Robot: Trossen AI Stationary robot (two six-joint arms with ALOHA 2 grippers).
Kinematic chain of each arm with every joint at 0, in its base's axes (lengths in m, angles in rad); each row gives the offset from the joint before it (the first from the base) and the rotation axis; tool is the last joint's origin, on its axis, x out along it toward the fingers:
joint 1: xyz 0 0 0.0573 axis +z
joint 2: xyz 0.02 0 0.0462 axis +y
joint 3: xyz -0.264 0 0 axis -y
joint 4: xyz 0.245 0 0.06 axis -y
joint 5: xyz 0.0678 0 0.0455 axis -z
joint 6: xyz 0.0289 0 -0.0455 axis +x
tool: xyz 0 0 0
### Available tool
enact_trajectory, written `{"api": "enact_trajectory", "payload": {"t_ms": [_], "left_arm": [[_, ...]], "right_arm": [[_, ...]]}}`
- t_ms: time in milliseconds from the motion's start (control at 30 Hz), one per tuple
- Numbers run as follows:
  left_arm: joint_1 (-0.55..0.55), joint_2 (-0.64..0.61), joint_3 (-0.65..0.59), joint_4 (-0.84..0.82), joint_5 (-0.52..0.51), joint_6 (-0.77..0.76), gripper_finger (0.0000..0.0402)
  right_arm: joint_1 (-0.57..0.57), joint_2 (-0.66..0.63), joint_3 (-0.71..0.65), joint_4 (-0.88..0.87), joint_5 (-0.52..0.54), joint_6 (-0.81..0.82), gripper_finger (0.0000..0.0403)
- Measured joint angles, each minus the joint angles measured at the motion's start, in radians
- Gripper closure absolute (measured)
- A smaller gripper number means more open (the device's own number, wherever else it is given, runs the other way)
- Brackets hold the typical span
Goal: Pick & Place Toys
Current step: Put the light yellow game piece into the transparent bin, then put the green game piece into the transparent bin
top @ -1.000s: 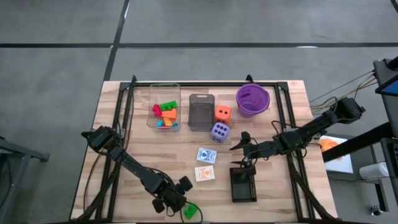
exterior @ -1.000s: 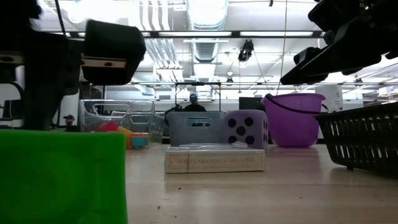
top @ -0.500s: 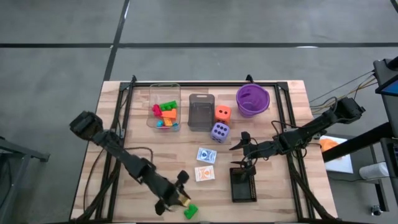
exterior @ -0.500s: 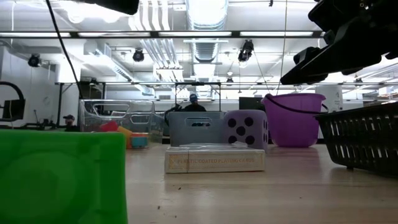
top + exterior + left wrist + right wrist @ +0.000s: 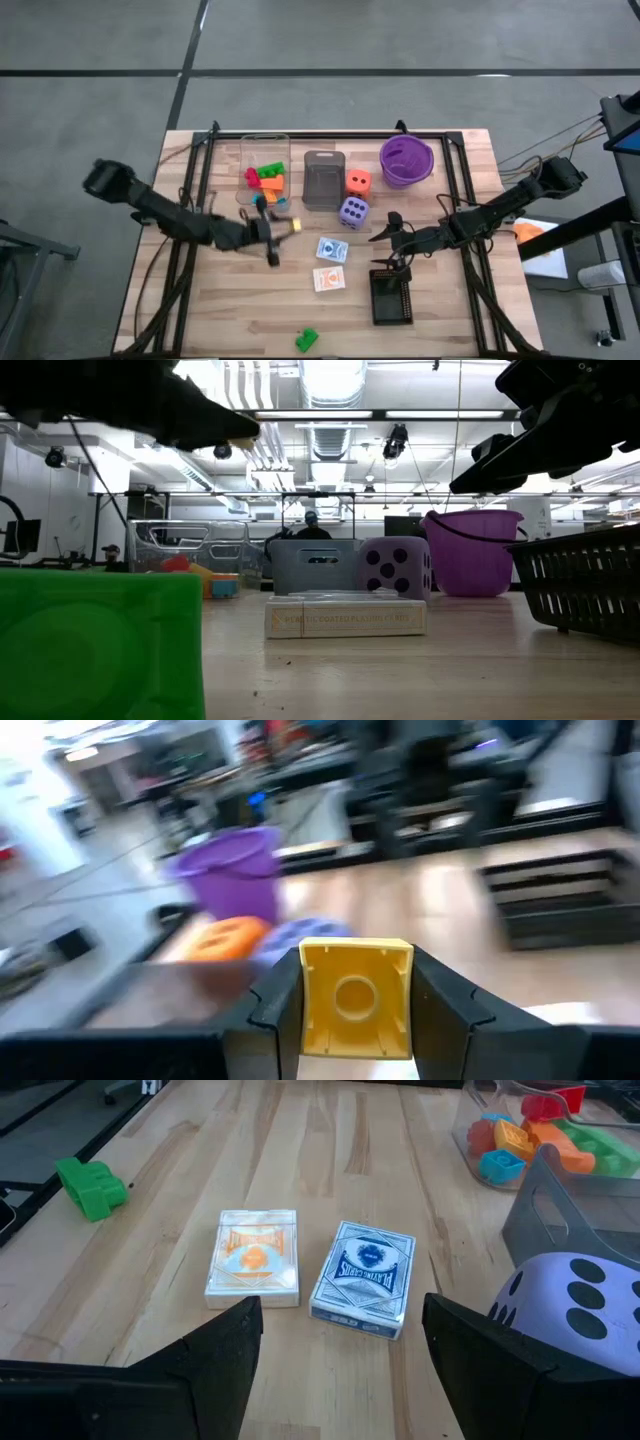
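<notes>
left gripper (image 5: 283, 227) carries a yellow brick (image 5: 355, 997) above the table (image 5: 180, 310), just short of the clear bin (image 5: 265, 170), fingers closed on its sides.

left to right: a green brick (image 5: 307, 340) lies alone at the near edge; the two card packs (image 5: 307, 1272) sit side by side mid-table with the purple die (image 5: 353, 211) beyond them; the right gripper (image 5: 385, 232) hangs over the black bin (image 5: 391, 297), fingers parted and empty.

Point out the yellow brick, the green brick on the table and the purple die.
yellow brick (image 5: 356, 997): left wrist view, its hollow underside, between the left gripper's fingers.
green brick (image 5: 307, 340): high view, its top.
purple die (image 5: 353, 211): high view, its dotted top face.
</notes>
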Motion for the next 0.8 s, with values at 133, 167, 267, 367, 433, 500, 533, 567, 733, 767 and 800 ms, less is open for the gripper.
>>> {"api": "enact_trajectory", "payload": {"t_ms": [133, 167, 267, 367, 433, 500, 533, 567, 733, 767, 800], "left_arm": [[0.155, -0.166, 0.013, -0.257, -0.032, -0.02, 0.0273], [0.198, -0.2, 0.014, -0.331, -0.037, -0.044, 0.0273], [0.322, -0.293, 0.025, -0.572, -0.03, -0.183, 0.0273], [0.424, -0.346, 0.026, -0.756, 0.015, -0.328, 0.027], [0.47, -0.37, 0.027, -0.801, 0.074, -0.392, 0.0231], [0.497, -0.382, 0.027, -0.825, 0.129, -0.45, 0.0171], [0.505, -0.382, 0.027, -0.823, 0.151, -0.459, 0.0141], [0.511, -0.383, 0.027, -0.822, 0.167, -0.465, 0.0113], [0.513, -0.379, 0.047, -0.823, 0.198, -0.499, 0.0025], [0.513, -0.379, 0.054, -0.823, 0.205, -0.503, 0.0018], [0.513, -0.379, 0.061, -0.822, 0.221, -0.511, 0.0014]], "right_arm": [[0.0, 0.0, 0.0, 0.001, 0.0, 0.0, 0.0128], [0.0, 0.0, 0.0, 0.001, 0.0, 0.0, 0.0128], [0.0, 0.0, 0.0, -0.002, 0.0, 0.0, 0.0128], [0.0, 0.0, 0.0, -0.007, -0.001, 0.0, 0.0128], [0.0, 0.0, 0.0, -0.009, -0.001, -0.003, 0.0128], [0.0, 0.0, 0.0, -0.01, -0.001, -0.008, 0.0128], [0.0, 0.0, 0.0, -0.01, -0.001, -0.008, 0.0128], [0.0, 0.0, 0.0, -0.01, -0.001, -0.008, 0.0128], [0.0, 0.0, 0.0, -0.01, -0.001, -0.008, 0.0128], [0.0, 0.0, 0.0, -0.01, -0.001, -0.008, 0.0128], [0.0, 0.0, 0.0, -0.011, -0.001, -0.008, 0.0128]]}}
